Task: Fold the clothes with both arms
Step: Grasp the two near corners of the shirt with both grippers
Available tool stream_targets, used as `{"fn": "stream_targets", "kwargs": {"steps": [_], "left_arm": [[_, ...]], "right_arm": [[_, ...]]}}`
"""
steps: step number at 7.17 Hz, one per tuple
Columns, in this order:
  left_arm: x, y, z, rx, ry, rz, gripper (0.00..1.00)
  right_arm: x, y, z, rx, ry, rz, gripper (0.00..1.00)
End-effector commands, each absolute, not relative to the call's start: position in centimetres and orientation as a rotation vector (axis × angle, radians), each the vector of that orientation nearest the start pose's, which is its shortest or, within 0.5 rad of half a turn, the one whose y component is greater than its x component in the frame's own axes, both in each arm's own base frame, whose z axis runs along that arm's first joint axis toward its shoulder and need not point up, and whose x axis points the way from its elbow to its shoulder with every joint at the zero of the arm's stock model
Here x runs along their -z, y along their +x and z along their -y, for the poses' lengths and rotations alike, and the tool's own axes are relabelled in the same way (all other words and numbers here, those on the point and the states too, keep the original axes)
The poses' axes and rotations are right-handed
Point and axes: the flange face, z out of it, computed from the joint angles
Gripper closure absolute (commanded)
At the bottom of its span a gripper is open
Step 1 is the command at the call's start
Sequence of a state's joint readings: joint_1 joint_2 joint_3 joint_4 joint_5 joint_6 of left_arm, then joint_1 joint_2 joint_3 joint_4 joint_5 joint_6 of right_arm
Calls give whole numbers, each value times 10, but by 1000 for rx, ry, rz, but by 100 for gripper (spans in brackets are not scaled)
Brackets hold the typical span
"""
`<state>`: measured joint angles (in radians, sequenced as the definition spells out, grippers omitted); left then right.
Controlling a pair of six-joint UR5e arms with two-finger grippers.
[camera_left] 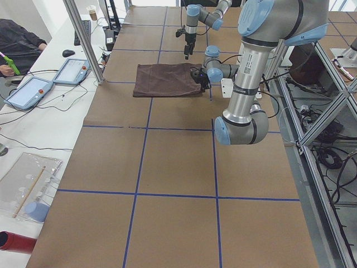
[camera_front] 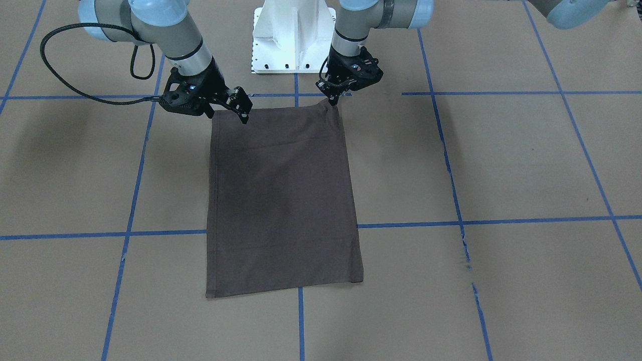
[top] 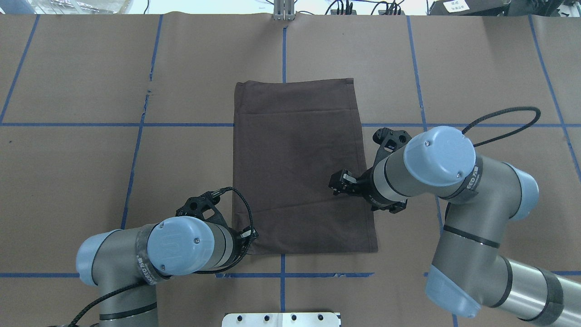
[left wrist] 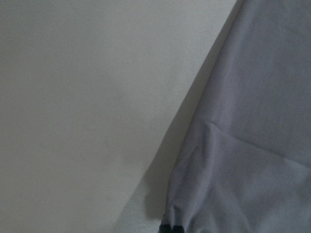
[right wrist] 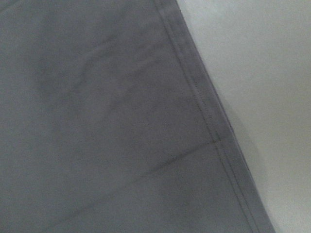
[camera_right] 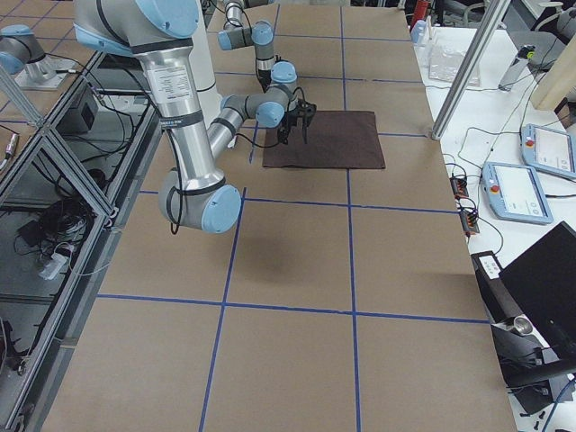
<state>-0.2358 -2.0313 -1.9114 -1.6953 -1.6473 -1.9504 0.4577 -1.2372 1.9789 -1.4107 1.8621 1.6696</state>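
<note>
Counter (camera_front: 501, 160) carrying a folded brown T-shirt (camera_front: 283, 200), flat at its middle
Left arm (camera_front: 351, 27) points steeply down; right arm (camera_front: 175, 37) slants in; left tool (camera_front: 332, 99) pinches one robot-side corner (slightly lifted); right tool (camera_front: 244, 111) hovers parted over the other.

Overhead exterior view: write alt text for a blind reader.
A dark brown T-shirt, folded into a rectangle, lies on the brown table. The left gripper pinches its bottom-left corner; the right gripper hangs above its right side.
</note>
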Motion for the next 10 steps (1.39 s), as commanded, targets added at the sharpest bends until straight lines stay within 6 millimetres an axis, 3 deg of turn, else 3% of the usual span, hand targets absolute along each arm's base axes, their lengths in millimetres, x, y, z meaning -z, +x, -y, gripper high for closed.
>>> {"fn": "stream_targets", "kwargs": {"steps": [1, 2, 5, 8, 10], "left_arm": [[-242, 556, 264, 521, -129, -930, 100], [-243, 556, 264, 521, -128, -928, 100], [-242, 556, 264, 520, -130, -930, 100], [-240, 554, 266, 524, -128, -935, 100], [-240, 553, 267, 525, -127, -935, 100]], "right_arm": [[-306, -493, 306, -461, -112, 855, 0], [-309, -506, 288, -441, -130, 795, 0], [-320, -522, 264, -440, -92, 752, 0], [-311, -525, 265, -504, -114, 784, 0], [-321, -533, 268, -553, -139, 826, 0]]}}
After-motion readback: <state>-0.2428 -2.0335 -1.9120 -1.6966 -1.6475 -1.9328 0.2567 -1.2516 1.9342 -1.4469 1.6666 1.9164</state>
